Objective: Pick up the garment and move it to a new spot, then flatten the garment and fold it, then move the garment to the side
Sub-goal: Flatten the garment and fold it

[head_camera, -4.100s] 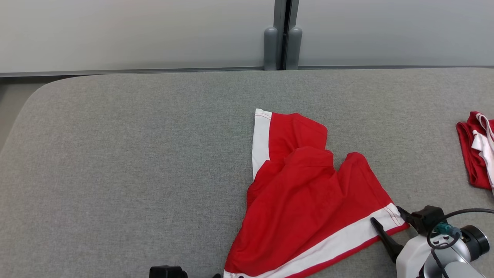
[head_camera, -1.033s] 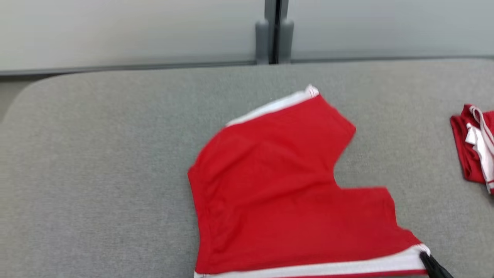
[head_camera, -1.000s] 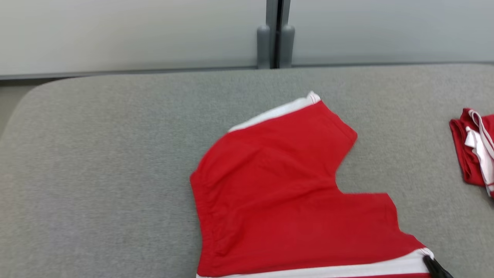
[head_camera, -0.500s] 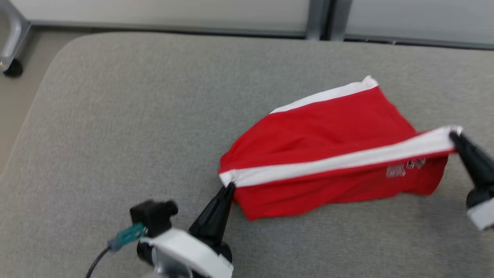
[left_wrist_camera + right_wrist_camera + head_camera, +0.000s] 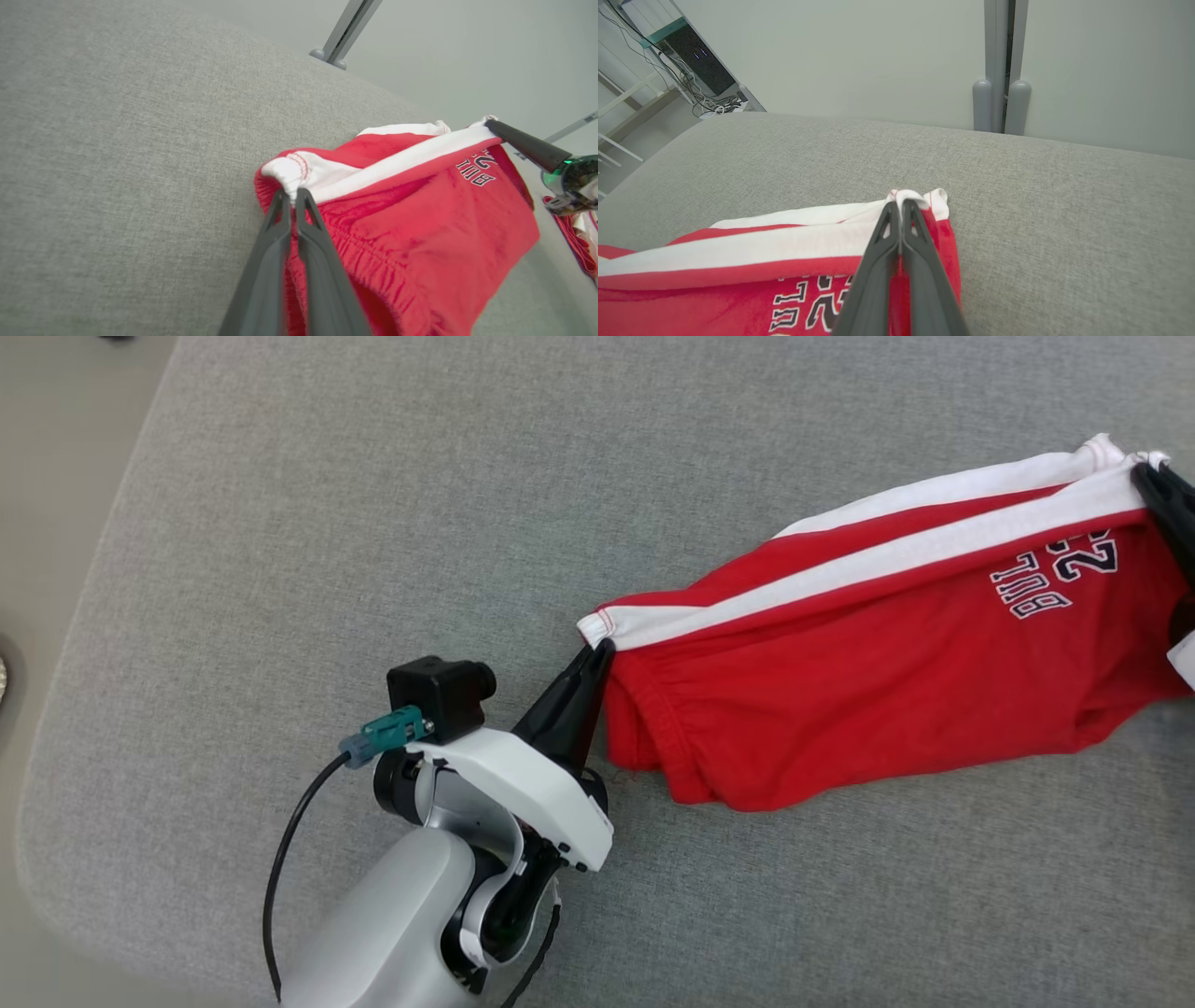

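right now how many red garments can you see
2. Red shorts, stretched between left tool and right tool; a second red-and-white garment at the left wrist view's right edge, mostly cut off. More may lie out of frame.

Left gripper [image 5: 597, 655] and right gripper [image 5: 1146, 478], held well apart, each pinch closed on the garment [image 5: 887, 691].

I'm looking down on a grey fabric counter [image 5: 355, 504] with a rounded corner and beige floor [image 5: 51, 467] past its edge. Behind it stand pale wall panels [image 5: 840, 56] split by a grey post [image 5: 999, 65], plus a dark cabinet [image 5: 693, 60] trailing tangled cables [image 5: 717, 100].
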